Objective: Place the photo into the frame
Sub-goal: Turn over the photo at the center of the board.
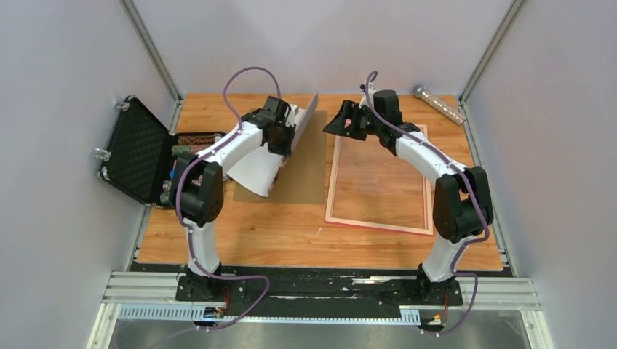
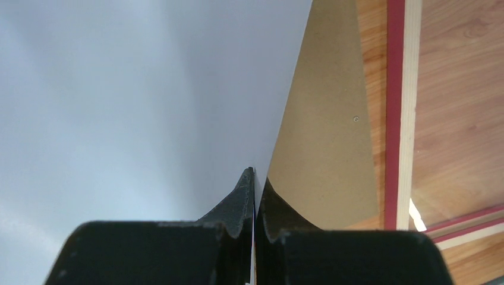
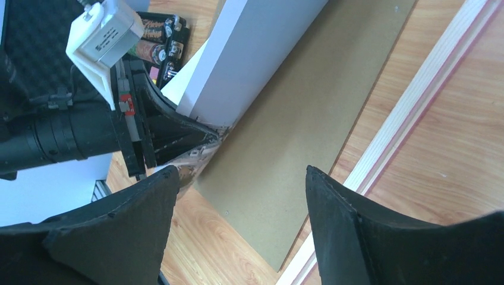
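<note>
My left gripper [image 1: 281, 147] is shut on the edge of the photo [image 1: 255, 169] and holds it tilted up off the table, pale side showing. In the left wrist view the photo [image 2: 119, 89] fills the left, pinched between my shut jaws [image 2: 255, 199]. The pink frame [image 1: 332, 178] lies flat at the right, wood showing through it; its rail also shows in the wrist views [image 2: 395, 119] [image 3: 416, 89]. My right gripper [image 1: 335, 122] is open and empty, above the frame's far left corner. In its own view [image 3: 241, 178] it faces the photo [image 3: 249, 53] and the left gripper [image 3: 178, 133].
A plain brown backing board [image 1: 302, 174] lies flat under the lifted photo, left of the frame [image 2: 327, 148] [image 3: 297, 130]. An open black case [image 1: 134, 149] with coloured tubes stands at the left edge. A tube with a silvery cap lies at the back right. Grey walls enclose the table.
</note>
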### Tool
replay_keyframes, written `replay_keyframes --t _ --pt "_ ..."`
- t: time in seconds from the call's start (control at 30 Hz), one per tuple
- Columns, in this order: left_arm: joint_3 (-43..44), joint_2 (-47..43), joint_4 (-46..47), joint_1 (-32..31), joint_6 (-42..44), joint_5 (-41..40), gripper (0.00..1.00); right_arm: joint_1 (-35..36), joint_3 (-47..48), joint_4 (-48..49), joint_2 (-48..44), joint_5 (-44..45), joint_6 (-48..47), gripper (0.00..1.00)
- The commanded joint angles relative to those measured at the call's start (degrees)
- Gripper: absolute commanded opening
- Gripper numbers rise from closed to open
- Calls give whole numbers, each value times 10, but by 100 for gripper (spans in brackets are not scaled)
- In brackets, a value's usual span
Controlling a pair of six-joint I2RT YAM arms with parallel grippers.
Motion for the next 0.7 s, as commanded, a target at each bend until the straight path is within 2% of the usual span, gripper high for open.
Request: replay_keyframes --t 0.0,0.13,0.37,0.67 --pt "-32 2 38 -13 -52 38 0 -8 -27 47 19 8 57 76" --pt "-60 -4 63 -25 -74 55 0 -7 -49 73 38 -3 96 76" --pt "-66 3 83 -31 -98 99 0 -7 -60 105 60 -12 111 77" --pt "-84 4 105 -54 -110 121 8 -6 -49 126 96 -49 136 77"
